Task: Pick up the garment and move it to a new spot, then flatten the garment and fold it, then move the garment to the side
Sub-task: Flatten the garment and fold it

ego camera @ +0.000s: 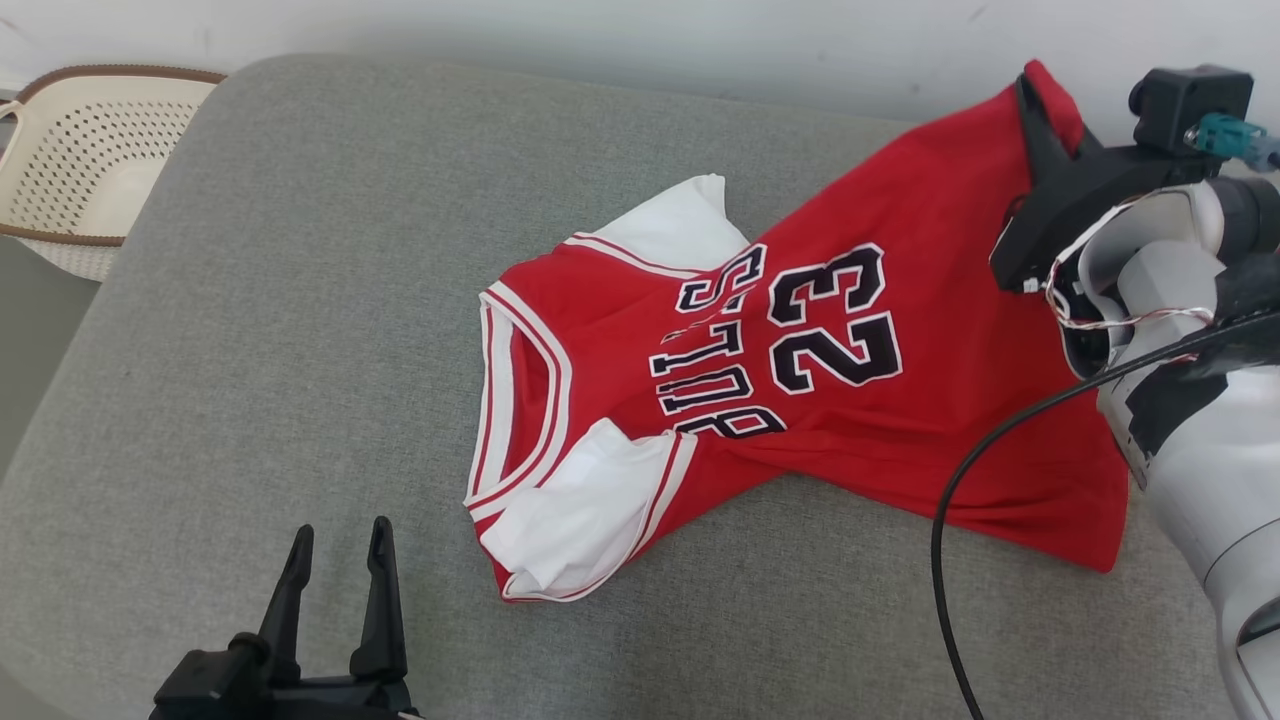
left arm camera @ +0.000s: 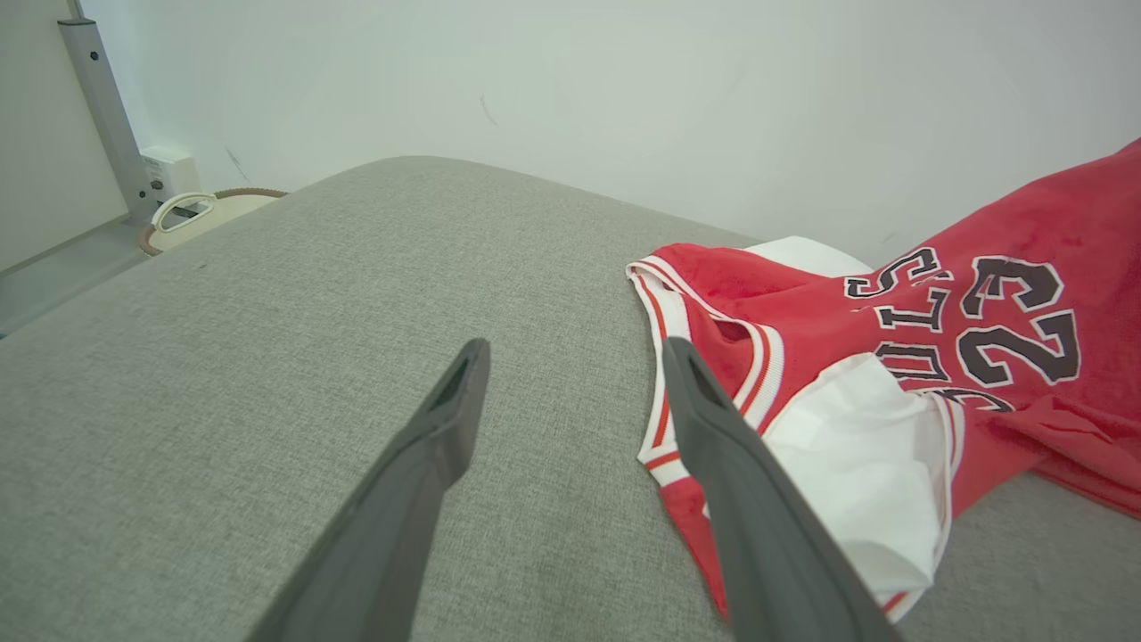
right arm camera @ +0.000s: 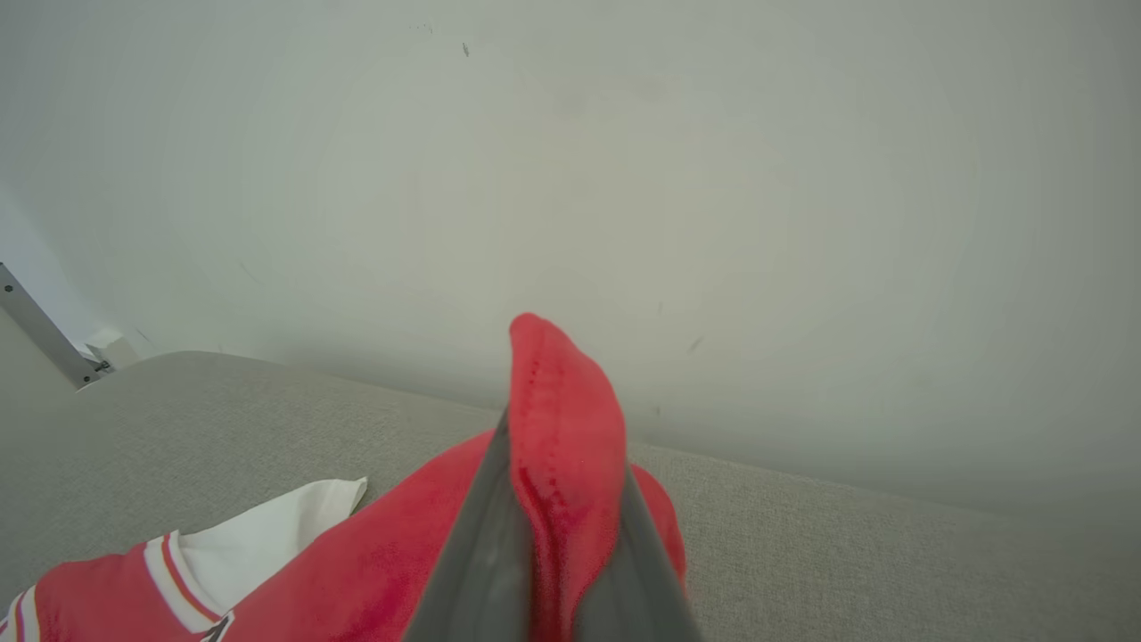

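The garment [ego camera: 800, 370] is a red jersey with white sleeves and the number 23, spread over the right half of a grey cushion. My right gripper [ego camera: 1040, 100] is shut on its far hem corner and holds that corner lifted off the cushion. In the right wrist view a fold of the red garment [right arm camera: 566, 428] sticks up between the closed fingers [right arm camera: 481, 544]. My left gripper [ego camera: 338, 545] stands open at the near left, off the cloth. The left wrist view has the garment's [left arm camera: 891, 357] collar and white sleeve just right of the left gripper [left arm camera: 575, 357].
The grey cushion [ego camera: 300, 330] reaches to a pale wall at the back. A white perforated basket [ego camera: 90, 150] with a brown rim sits beyond its far left corner. A black cable [ego camera: 990, 450] hangs from my right arm over the jersey.
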